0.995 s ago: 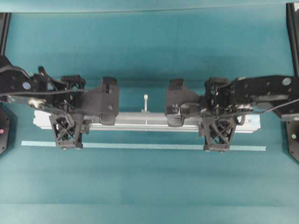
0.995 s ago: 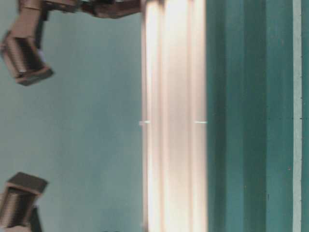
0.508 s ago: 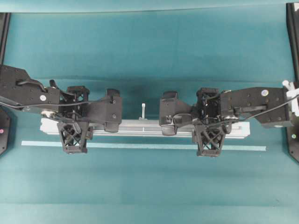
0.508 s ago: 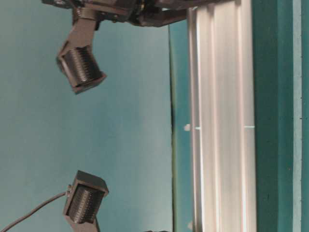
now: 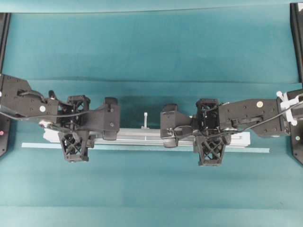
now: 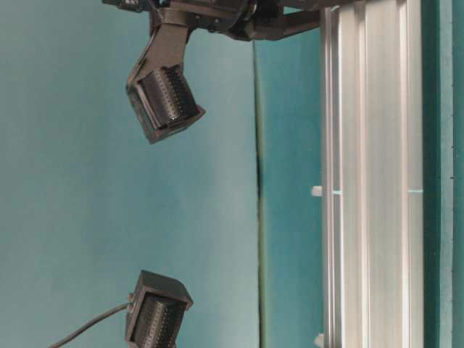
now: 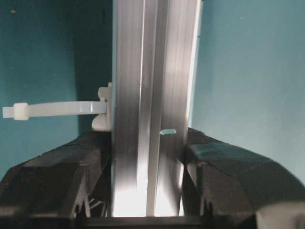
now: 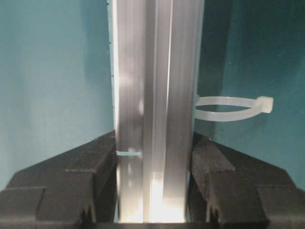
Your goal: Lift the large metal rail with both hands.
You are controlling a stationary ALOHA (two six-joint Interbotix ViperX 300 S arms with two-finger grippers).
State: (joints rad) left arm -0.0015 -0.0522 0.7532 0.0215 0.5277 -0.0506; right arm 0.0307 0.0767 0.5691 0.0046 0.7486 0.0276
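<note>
Aluminium rail [image 5: 147, 136] is clamped in my left claw [image 7: 147, 157] and right claw [image 8: 153, 157]. Spaced toward opposite ends, so it lifts level, I reckon.

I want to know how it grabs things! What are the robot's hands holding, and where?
Both hold the large metal rail: left gripper and right gripper each pinch its long sides, near opposite ends.

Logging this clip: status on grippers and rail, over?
Left gripper and right gripper both shut on the large metal rail. Rail level, close over the teal strip. Nothing in the way.
</note>
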